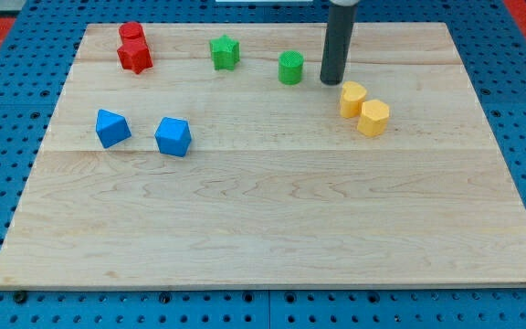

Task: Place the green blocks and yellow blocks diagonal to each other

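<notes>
Here my tip [332,82] shows fully; rod's top cut off.

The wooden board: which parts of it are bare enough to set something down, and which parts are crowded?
Free: the board below the blue blocks and yellow blocks, down to its near edge. Crowded: the top strip, holding the red blocks, green star, green cylinder and my tip.

Board [272,228]: pale wood, lengthwise grain, faint plank seams. Surround [7,55]: blue perforated panel, red patches at the view's top corners. 2 red blocks [134,48]; green star [225,52]; green cylinder [290,68]; 2 yellow blocks [364,110]; 2 blue blocks [142,132]. My tip [332,82]: dark grey.
</notes>
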Robot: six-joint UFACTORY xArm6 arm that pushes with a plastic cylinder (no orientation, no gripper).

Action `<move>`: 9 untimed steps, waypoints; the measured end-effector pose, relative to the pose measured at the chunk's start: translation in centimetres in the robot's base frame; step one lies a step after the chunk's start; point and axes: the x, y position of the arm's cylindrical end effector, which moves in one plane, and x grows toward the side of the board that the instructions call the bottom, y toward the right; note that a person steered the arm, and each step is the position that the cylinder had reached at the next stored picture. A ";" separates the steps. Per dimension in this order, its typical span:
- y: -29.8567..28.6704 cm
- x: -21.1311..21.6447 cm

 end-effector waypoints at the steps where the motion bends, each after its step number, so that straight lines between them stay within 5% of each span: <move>1: -4.0 -3.3; 3: -2.2 2.1; 4: -6.2 0.8; 9: -8.3 -6.4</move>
